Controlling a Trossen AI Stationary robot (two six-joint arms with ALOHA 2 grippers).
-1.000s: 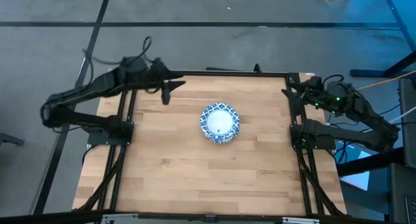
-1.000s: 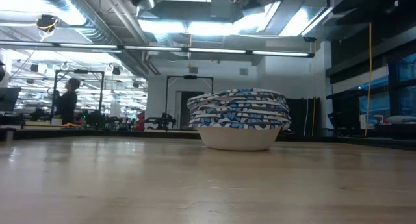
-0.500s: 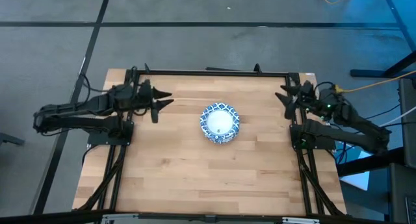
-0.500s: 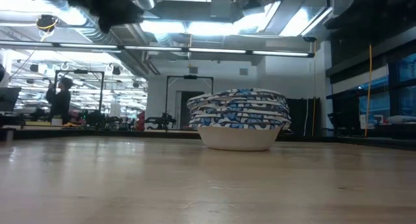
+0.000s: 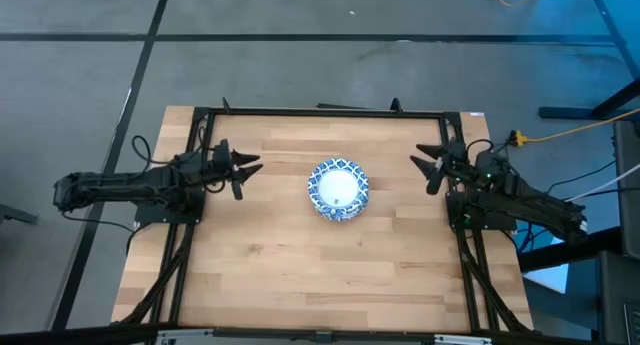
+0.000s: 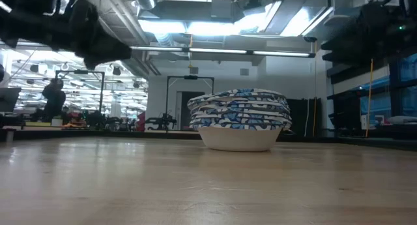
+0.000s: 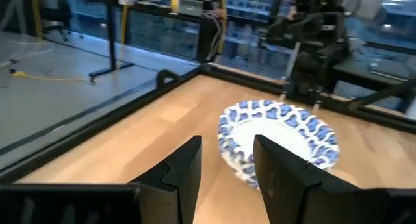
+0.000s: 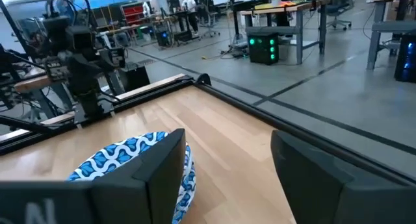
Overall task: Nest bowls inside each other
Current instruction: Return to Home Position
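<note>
The left end effector [image 5: 247,178] and right end effector [image 5: 424,173] had dropped lower toward their own sides, both spread open and empty, well apart from the bowls [image 5: 338,189] nested in the middle of the surface [image 5: 300,275], so nesting looked complete.

No lettering reads clearly; a white mark [image 8: 40,212], perhaps an N, sits on the right pincer [image 8: 227,139].

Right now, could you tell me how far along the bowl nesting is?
Done: the blue-and-white bowls sit nested in one stack at the middle of the wooden table. The low view shows several patterned rims layered, and no bowl shows outside the stack. In hand: nothing. The left gripper and right gripper are open, empty and well apart from the stack on either side. Left: probably only parking the arms.
</note>
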